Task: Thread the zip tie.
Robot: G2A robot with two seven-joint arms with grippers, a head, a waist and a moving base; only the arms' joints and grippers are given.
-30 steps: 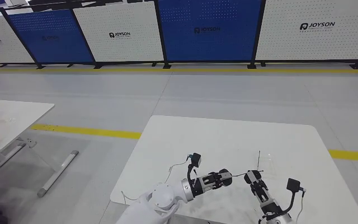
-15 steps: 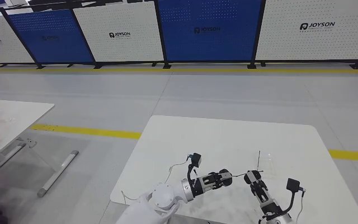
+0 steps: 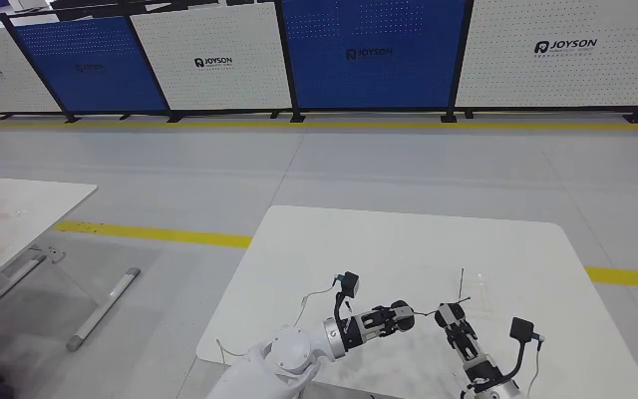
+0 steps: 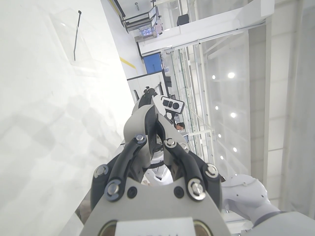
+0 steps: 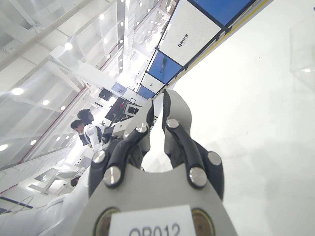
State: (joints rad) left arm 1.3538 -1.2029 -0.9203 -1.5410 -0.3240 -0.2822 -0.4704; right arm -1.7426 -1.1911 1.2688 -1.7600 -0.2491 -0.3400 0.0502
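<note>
A thin black zip tie [image 3: 427,312] stretches between my two grippers, well above the front of the white table [image 3: 399,249]. My left gripper [image 3: 407,317] is shut on one end; its fingers [image 4: 153,114] are pressed together in the left wrist view. My right gripper [image 3: 446,313] holds the tie farther along, and a short length sticks out past it toward the right. In the right wrist view the right gripper's [image 5: 159,99] fingertips stand almost together, and the tie itself is too thin to make out there.
A second black zip tie [image 3: 462,280] [image 4: 76,35] lies on a clear plastic sheet [image 3: 481,291] [image 4: 69,42] behind the grippers. Blue and white pegboard panels [image 3: 369,50] stand across the floor beyond the table.
</note>
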